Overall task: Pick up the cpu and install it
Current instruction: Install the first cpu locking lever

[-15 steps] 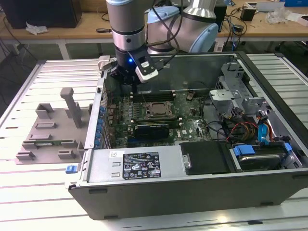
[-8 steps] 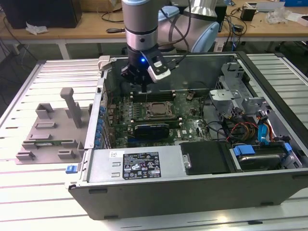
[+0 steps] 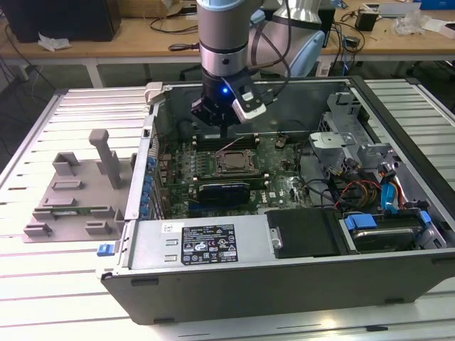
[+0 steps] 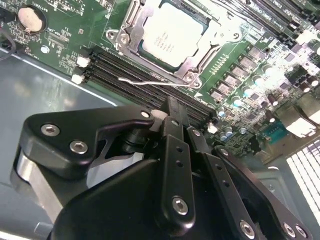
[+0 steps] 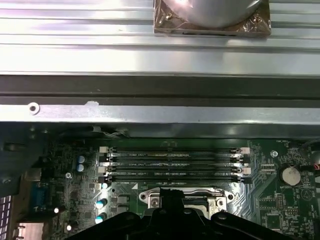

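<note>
Silvery-white cpu on a green motherboard; black gripper; grey case.

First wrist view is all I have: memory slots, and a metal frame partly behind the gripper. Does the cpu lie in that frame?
Observer: Yes. In the second wrist view the cpu lies flat inside the socket frame, silvery top up.
Operator: Does the gripper touch it?
Observer: No. In the exterior view the gripper hangs above the board beside the socket, apart from the cpu.
Operator: Is anything between them?
Observer: A thin wire lever lies across the memory slots, in the second wrist view.
</note>
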Tool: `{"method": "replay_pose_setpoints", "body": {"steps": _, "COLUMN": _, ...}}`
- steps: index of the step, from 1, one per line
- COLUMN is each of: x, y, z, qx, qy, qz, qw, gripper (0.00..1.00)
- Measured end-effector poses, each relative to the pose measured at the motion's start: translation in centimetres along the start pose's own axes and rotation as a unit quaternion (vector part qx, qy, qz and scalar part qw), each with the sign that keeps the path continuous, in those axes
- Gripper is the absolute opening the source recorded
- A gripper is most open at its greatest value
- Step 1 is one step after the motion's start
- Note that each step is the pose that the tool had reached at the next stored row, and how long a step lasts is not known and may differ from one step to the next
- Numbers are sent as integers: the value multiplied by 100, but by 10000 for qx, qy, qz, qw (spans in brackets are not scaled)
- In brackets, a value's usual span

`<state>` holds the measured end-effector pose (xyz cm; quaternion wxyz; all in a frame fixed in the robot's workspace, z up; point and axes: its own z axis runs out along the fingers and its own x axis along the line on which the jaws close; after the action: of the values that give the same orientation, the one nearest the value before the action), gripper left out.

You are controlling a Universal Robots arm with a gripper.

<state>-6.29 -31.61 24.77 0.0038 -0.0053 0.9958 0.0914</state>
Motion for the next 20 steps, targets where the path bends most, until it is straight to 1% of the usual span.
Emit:
{"method": "replay_pose_setpoints", "body": {"steps": 4, "x": 1, "y": -12, "z": 63, "qx": 8, "qy": -4, "qz": 0, "qw": 10000, "gripper": 11}}
{"method": "replay_pose_setpoints", "body": {"steps": 7, "x": -5, "y": -24, "z": 128, "qx": 49, "qy": -3, "qz": 0, "qw": 10000, "gripper": 11}}
{"method": "replay_pose_setpoints", "body": {"steps": 10, "x": -16, "y": -30, "z": 175, "qx": 68, "qy": -3, "qz": 0, "qw": 10000, "gripper": 11}}
{"method": "replay_pose_setpoints", "body": {"steps": 12, "x": -20, "y": -27, "z": 192, "qx": 76, "qy": -7, "qz": 25, "qw": 10000, "gripper": 11}}
{"method": "replay_pose_setpoints", "body": {"steps": 15, "x": -34, "y": -3, "z": 224, "qx": 76, "qy": -24, "qz": 118, "qw": 9999, "gripper": 11}}
{"method": "replay_pose_setpoints", "body": {"steps": 19, "x": -101, "y": 3, "z": 255, "qx": 78, "qy": -55, "qz": 295, "qw": 9995, "gripper": 11}}
{"method": "replay_pose_setpoints", "body": {"steps": 20, "x": -103, "y": 16, "z": 266, "qx": 79, "qy": -61, "qz": 330, "qw": 9994, "gripper": 11}}
